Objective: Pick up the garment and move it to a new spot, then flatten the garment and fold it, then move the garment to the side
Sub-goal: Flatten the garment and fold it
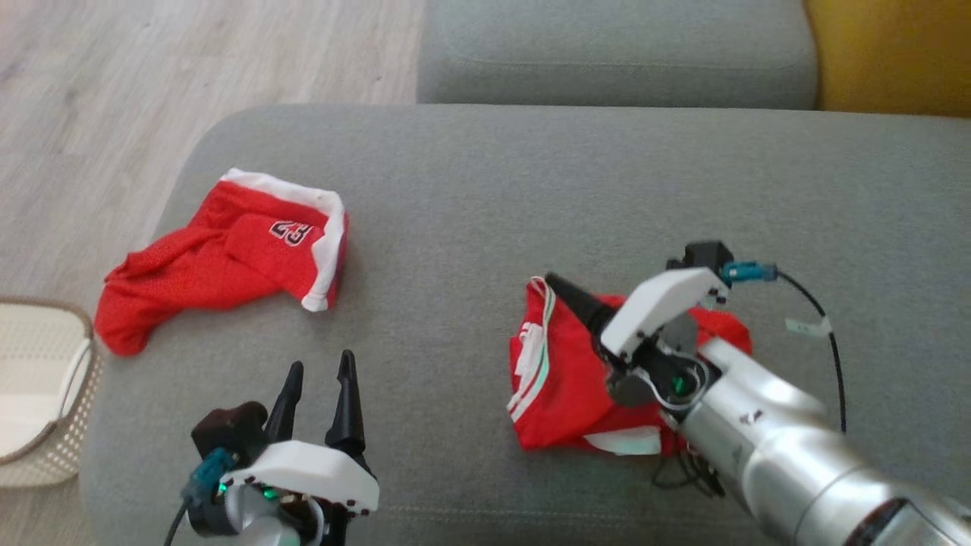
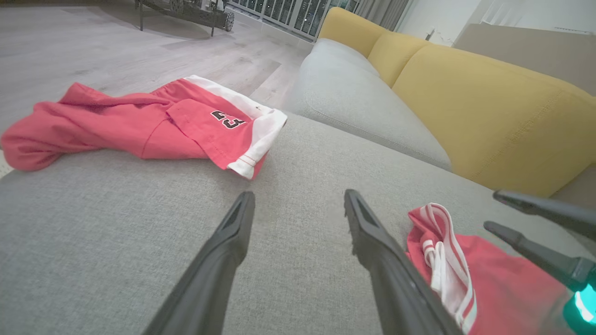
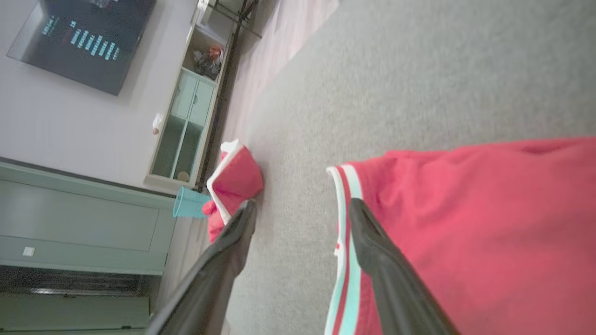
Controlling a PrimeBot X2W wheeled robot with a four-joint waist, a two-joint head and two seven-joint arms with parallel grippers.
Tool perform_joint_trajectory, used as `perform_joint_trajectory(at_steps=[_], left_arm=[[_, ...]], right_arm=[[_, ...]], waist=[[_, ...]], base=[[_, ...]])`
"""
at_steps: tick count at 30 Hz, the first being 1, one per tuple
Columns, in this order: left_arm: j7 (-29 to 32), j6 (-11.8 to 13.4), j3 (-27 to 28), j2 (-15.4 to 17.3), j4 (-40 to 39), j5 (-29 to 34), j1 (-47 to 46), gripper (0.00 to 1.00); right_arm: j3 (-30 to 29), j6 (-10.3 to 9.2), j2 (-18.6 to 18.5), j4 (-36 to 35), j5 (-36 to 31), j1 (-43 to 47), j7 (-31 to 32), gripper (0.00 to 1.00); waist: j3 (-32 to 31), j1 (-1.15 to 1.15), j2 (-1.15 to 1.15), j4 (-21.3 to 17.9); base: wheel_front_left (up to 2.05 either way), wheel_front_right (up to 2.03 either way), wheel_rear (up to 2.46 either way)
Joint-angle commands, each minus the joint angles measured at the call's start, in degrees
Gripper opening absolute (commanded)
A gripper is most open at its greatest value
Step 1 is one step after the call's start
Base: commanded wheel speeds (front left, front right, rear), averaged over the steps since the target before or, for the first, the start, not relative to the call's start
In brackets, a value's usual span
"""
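- my right gripper has its fingers wide, one over the red garment near the cushion's front edge; closing here could snag the striped hem and rumple it.
- my left gripper is wide too and holds nothing; it could grab the second red garment at the left edge by mistake.

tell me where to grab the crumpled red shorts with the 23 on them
Probably the white-banded corner of the crumpled red shorts numbered 23, approached from the robot's side with the open left gripper. That corner points toward its fingers, sits at the cloth's edge and lies clear of the bunched leg.
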Motion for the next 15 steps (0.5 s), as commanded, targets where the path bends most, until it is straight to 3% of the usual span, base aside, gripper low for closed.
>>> perform_joint_trajectory(at_steps=[1, 4, 9, 15], left_arm=[[-0.7, -0.2, 1.8, 0.2, -1.6, 0.4, -1.7, 1.0], [-0.7, -0.1, 1.8, 0.2, -1.9, 0.4, -1.7, 1.0], [-0.7, 0.3, 2.1, 0.2, -2.9, 0.3, -2.0, 1.0], [-0.7, 0.5, 2.3, 0.2, -4.2, 0.2, -2.6, 1.0]], right_arm=[[1.2, 0.0, 0.7, -1.0, 1.5, -3.8, -1.5, 1.0], [3.4, 0.0, 0.7, 1.7, 2.2, -7.3, -4.0, 1.0], [7.4, 0.0, 0.3, 9.3, -2.5, -13.3, -9.6, 1.0], [15.2, 0.0, -5.9, 12.2, -13.8, -14.2, -16.7, 1.0]], waist=[[-0.8, 0.0, 0.0, -1.3], [-1.2, 0.0, 0.0, -2.6], [-1.0, 0.0, 0.0, -4.9], [-0.1, 0.0, 0.0, -7.4]], base=[[0.0, 0.0, 0.0], [0.0, 0.0, 0.0], [0.0, 0.0, 0.0], [0.0, 0.0, 0.0]])
